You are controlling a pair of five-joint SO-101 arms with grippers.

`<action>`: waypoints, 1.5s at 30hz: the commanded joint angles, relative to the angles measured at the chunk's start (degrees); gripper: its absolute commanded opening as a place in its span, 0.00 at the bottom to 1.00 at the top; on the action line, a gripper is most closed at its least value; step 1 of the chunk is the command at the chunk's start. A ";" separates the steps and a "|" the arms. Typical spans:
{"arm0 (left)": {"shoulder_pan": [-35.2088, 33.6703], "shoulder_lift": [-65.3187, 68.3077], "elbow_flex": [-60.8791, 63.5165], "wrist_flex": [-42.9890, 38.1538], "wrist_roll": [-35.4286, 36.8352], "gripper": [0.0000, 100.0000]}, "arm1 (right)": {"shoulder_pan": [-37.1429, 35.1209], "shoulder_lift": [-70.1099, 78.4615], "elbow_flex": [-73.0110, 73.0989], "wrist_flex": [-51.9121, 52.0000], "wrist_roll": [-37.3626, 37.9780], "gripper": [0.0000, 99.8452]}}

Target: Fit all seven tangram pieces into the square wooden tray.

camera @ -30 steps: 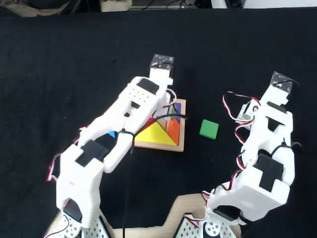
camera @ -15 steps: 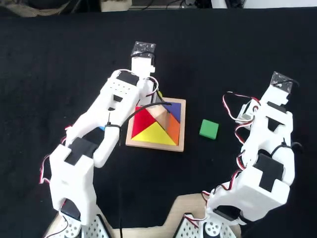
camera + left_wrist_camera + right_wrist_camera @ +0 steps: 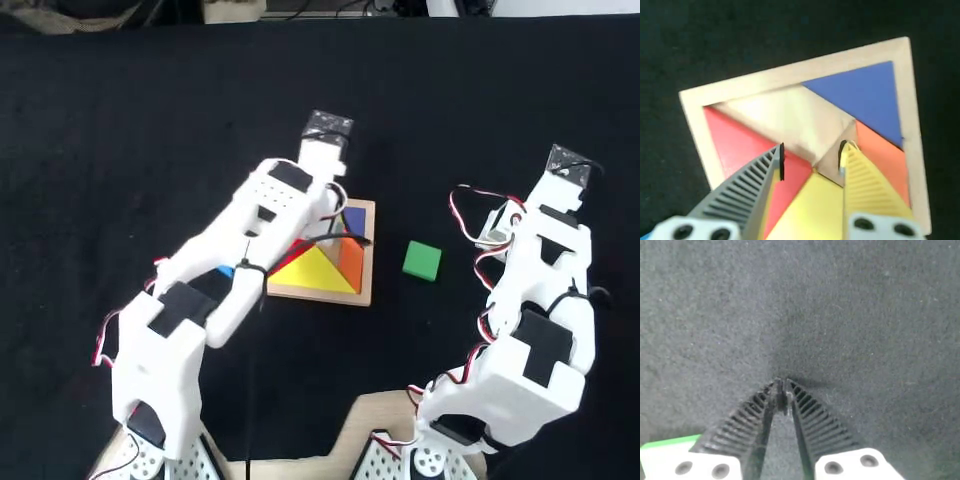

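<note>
Near the middle of the bench (image 3: pixel 140 120) sits the tray (image 3: pixel 366 292). Five pieces lie flat in it: a red piece (image 3: pixel 735 140), a yellow piece (image 3: pixel 810 205), an orange piece, a blue piece and a small wood-brown piece. A patch of bare wood (image 3: pixel 790 120) shows between the red and the blue, so the tray is not full yet.

The left jaws (image 3: pixel 811 152) hang right over the tray. They are open and hold nothing. Their tips point down at the spot where the red, yellow and orange pieces meet.

The green square (image 3: pixel 422 260) is what matters next, I think. It lies flat on the bench, just off the tray's right edge. It is between the tray and the right arm (image 3: pixel 540 260). So the bare wood is to the left of the square, and the square would have to go that way.

The right jaws (image 3: pixel 782 390) are shut tight on nothing, over black cloth. A bit of the green square (image 3: pixel 665 444) shows close beside them. I think the right arm is the nearer one, but its jaws must open first. The square has no long side, so it can be pinched across either pair of sides.

A small light blue bit (image 3: pixel 224 271) peeks out from under the left arm (image 3: pixel 250 230). It may be another piece, but I cannot tell.
</note>
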 commanded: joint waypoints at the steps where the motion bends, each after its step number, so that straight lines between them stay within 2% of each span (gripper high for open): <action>1: 1.45 -1.05 -0.40 0.44 -0.18 0.19 | -1.49 -0.31 -3.12 0.26 0.70 0.01; 6: -1.01 -1.05 -0.57 0.62 -0.18 0.19 | -1.49 -0.31 -3.12 0.26 0.70 0.01; 9: -1.45 -1.14 -2.24 3.34 -0.18 0.19 | -1.49 -0.31 -3.12 0.26 0.70 0.01; 12: -2.95 -1.67 -6.99 9.32 -0.53 0.19 | -1.49 -0.31 -3.12 0.26 0.70 0.01; 16: -9.54 -8.97 -15.69 21.27 -0.62 0.19 | -1.49 -0.31 -3.12 0.26 0.70 0.01; 19: -12.70 -17.14 -13.85 24.18 -2.20 0.19 | -1.49 -0.31 -3.21 0.26 0.70 0.01; 22: -12.62 -27.16 -3.65 20.40 -4.48 0.19 | -1.49 -0.31 -3.21 0.26 0.70 0.01; 26: -12.79 -43.52 15.87 6.77 -5.01 0.19 | -1.49 -0.31 -3.21 0.26 0.70 0.01; 29: -15.87 -53.80 26.77 -0.79 -5.01 0.19 | -1.49 -0.31 -3.21 0.26 0.70 0.01; 32: -19.56 -58.55 30.20 0.26 -7.38 0.19 | -1.49 -0.31 -3.21 0.26 0.70 0.01; 35: -21.76 -56.97 31.25 4.22 -9.76 0.19 | -1.49 -0.31 -3.21 0.26 0.53 0.01; 40: -22.37 -53.27 38.37 3.87 -9.93 0.19 | -1.05 -0.48 -3.12 0.35 0.26 0.02; 43: -22.99 -54.95 43.47 0.97 -9.93 0.19 | -1.49 -0.84 -3.21 0.97 0.88 0.02; 45: -25.80 -59.08 48.13 -3.96 -9.93 0.19 | -2.29 -2.51 -4.09 3.25 4.48 0.02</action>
